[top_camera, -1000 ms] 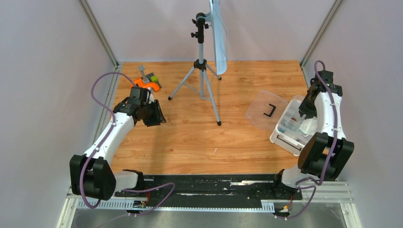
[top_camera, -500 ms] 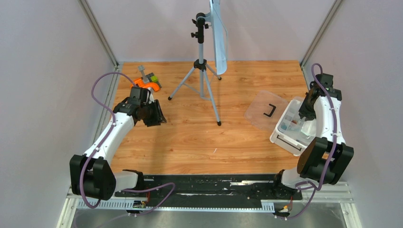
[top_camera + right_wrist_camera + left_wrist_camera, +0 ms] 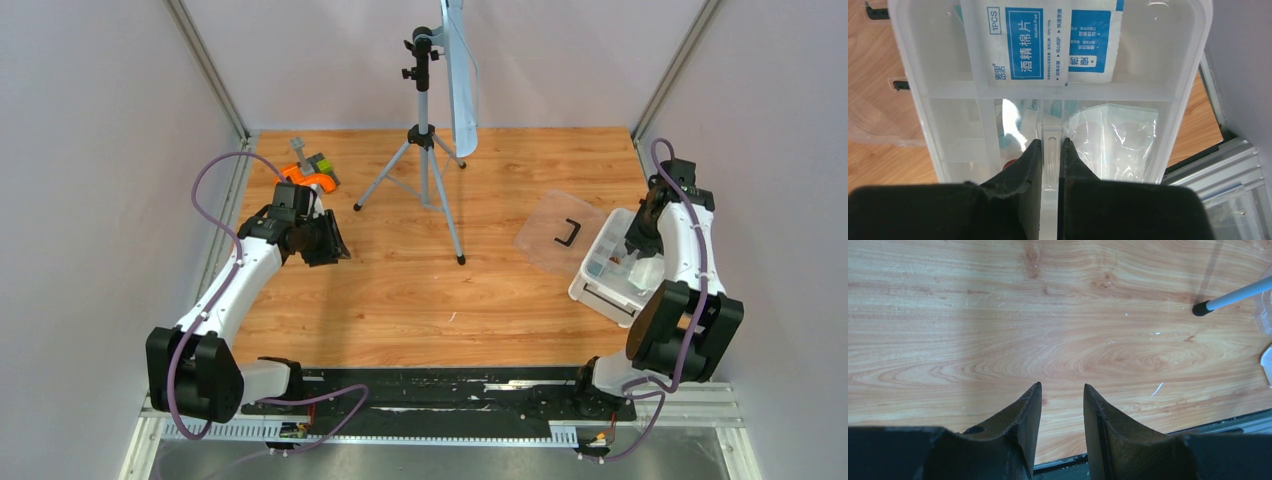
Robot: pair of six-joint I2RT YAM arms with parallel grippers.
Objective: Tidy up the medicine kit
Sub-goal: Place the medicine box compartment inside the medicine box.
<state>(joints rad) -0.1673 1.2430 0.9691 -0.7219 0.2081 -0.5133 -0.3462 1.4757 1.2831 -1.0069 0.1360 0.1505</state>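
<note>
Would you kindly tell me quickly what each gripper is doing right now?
Left gripper: open, holding nothing.
Right gripper: shut on the clear divided tray, at its centre tab.

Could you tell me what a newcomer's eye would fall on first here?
Probably the tripod standing mid-table toward the back. Next, at the right edge, the right gripper pinches the centre rib of the clear divided tray in the white tub, with blue-and-white packets inside and the clear lid lying beside it.
</note>
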